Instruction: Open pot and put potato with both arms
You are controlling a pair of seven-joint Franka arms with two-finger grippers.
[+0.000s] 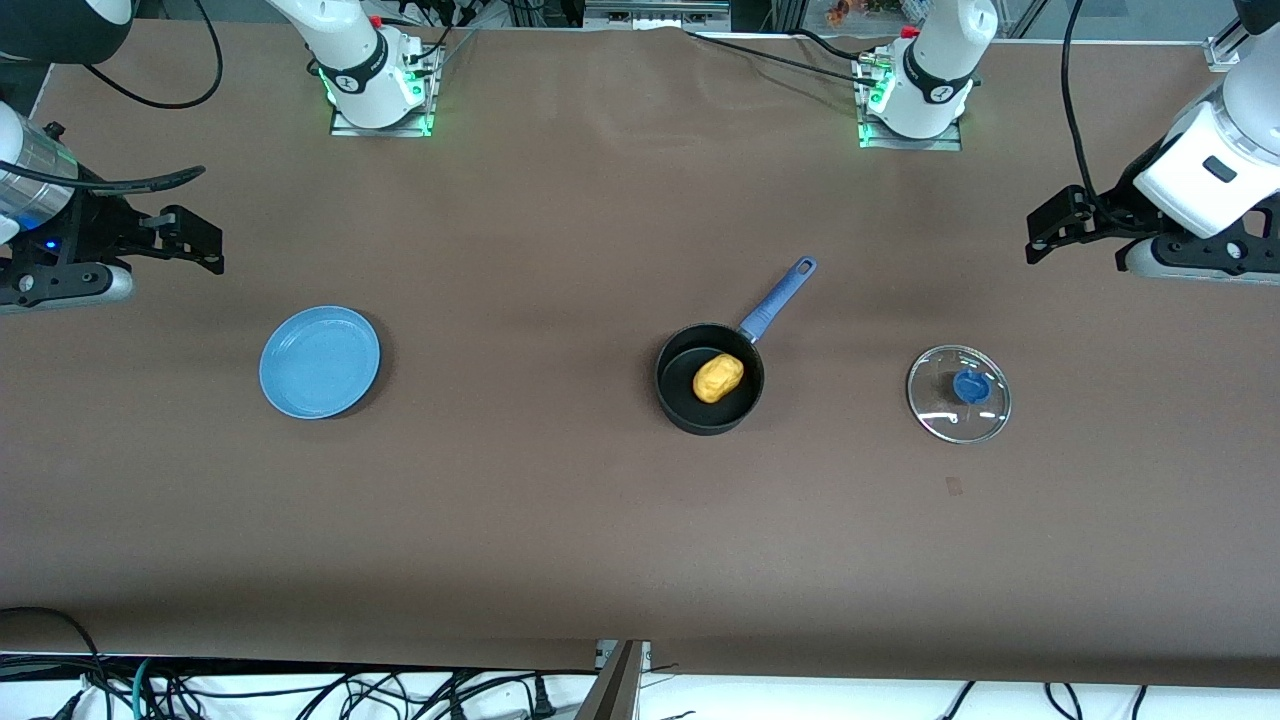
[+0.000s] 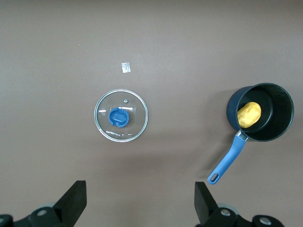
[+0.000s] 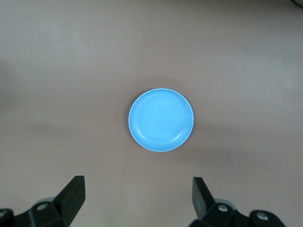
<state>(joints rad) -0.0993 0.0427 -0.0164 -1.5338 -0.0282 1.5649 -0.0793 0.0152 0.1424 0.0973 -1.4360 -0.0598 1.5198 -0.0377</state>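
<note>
The black pot (image 1: 690, 415) with its blue handle (image 1: 778, 297) stands open at mid-table. The yellow-orange potato (image 1: 717, 377) lies inside it. The glass lid (image 1: 958, 393) with its blue knob lies flat on the table beside the pot, toward the left arm's end. My left gripper (image 1: 1050, 228) is open and empty, raised over the table at the left arm's end. The left wrist view shows the lid (image 2: 121, 115), the pot (image 2: 279, 106) and the potato (image 2: 249, 114) below my left gripper (image 2: 140, 201). My right gripper (image 1: 190, 240) is open and empty, raised over the right arm's end; it also shows in the right wrist view (image 3: 139, 198).
A flat blue plate (image 1: 320, 361) lies empty on the table toward the right arm's end and shows in the right wrist view (image 3: 161, 119). A small scrap of tape (image 1: 953, 486) lies on the table nearer the front camera than the lid.
</note>
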